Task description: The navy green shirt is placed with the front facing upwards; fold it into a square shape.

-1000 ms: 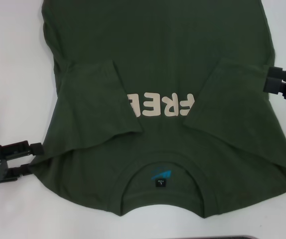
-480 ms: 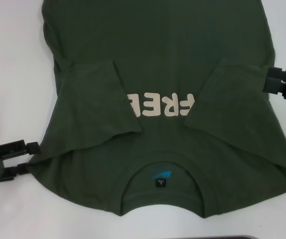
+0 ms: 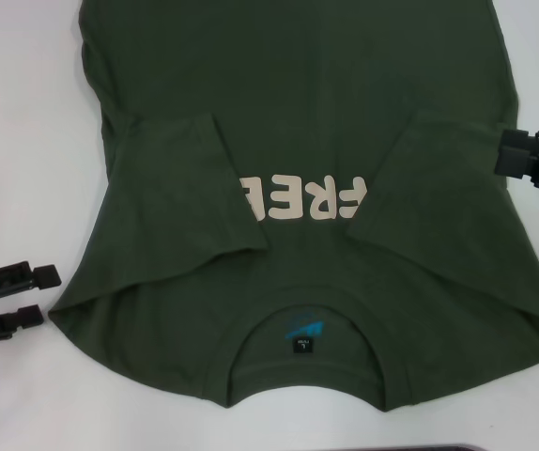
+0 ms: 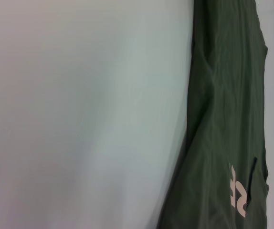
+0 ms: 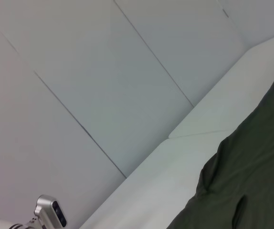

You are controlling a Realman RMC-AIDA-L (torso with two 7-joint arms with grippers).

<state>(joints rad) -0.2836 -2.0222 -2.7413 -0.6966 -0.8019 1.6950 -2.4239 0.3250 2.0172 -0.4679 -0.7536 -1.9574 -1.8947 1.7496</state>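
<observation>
The navy green shirt [image 3: 298, 122] lies flat on the white table, collar toward me, with the cream lettering [image 3: 302, 199] and the teal collar label [image 3: 304, 331] facing up. Both short sleeves are folded inward over the chest. My left gripper [image 3: 42, 296] stands open on the bare table just left of the shirt's shoulder corner, not touching the cloth. At the shirt's right edge, beside the folded sleeve, my right gripper [image 3: 504, 158] is open. The left wrist view shows the shirt [image 4: 223, 119] as a long edge, and in the right wrist view the shirt [image 5: 251, 176] shows as a corner.
White tabletop [image 3: 25, 141] borders the shirt on both sides. A dark strip [image 3: 438, 448] runs along the near table edge. A white panelled wall [image 5: 103, 71] and a small silver device [image 5: 48, 212] show in the right wrist view.
My left gripper has pulled back to the left, off the shirt's shoulder corner, which now lies flat. The right gripper has barely moved.
</observation>
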